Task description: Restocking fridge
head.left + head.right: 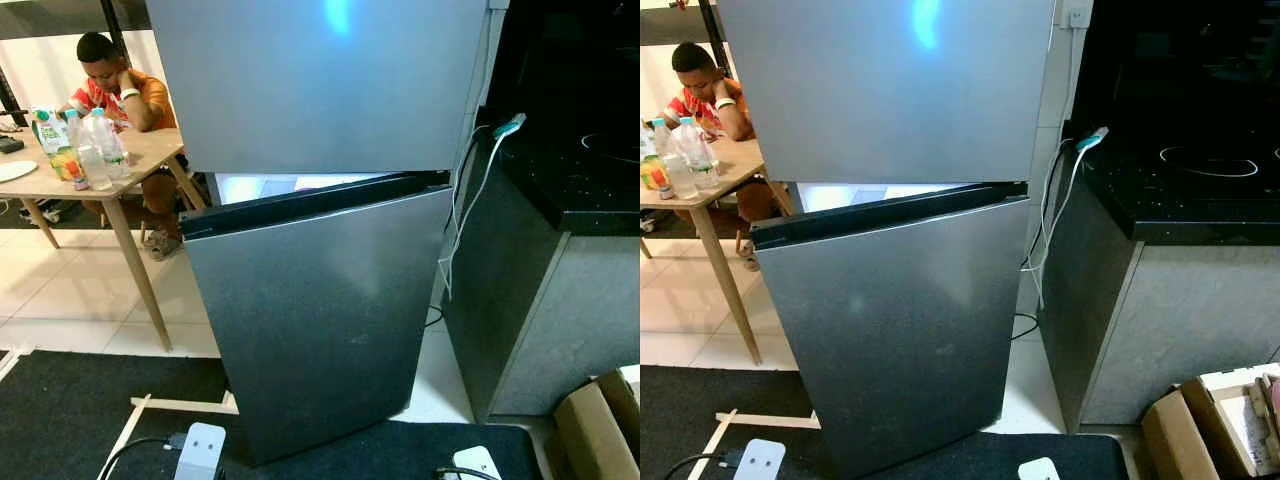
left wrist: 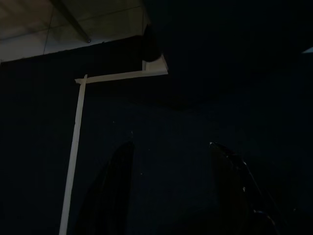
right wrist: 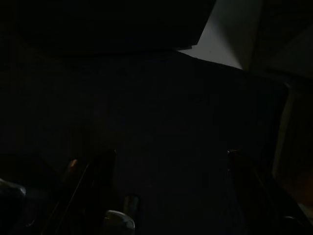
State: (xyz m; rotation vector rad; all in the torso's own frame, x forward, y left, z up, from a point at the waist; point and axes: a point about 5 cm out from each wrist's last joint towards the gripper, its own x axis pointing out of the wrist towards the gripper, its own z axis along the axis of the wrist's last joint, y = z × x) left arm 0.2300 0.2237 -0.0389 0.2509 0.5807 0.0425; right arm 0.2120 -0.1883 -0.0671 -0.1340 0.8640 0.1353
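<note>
Right in front of me stands the grey fridge (image 1: pixel 320 200), its lower door (image 1: pixel 320 320) swung a little open with light showing at the top. Over on my left, bottles (image 1: pixel 95 150) wait on a wooden table (image 1: pixel 140 150). Down over the dark mat (image 2: pixel 171 147), my left pincer (image 2: pixel 171 191) and my right pincer (image 3: pixel 168 191) both hang with fingers wide apart, holding nothing.

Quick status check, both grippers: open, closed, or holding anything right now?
Left gripper: open, holding nothing, hanging over the dark mat.
Right gripper: open, holding nothing, view very dark.
</note>
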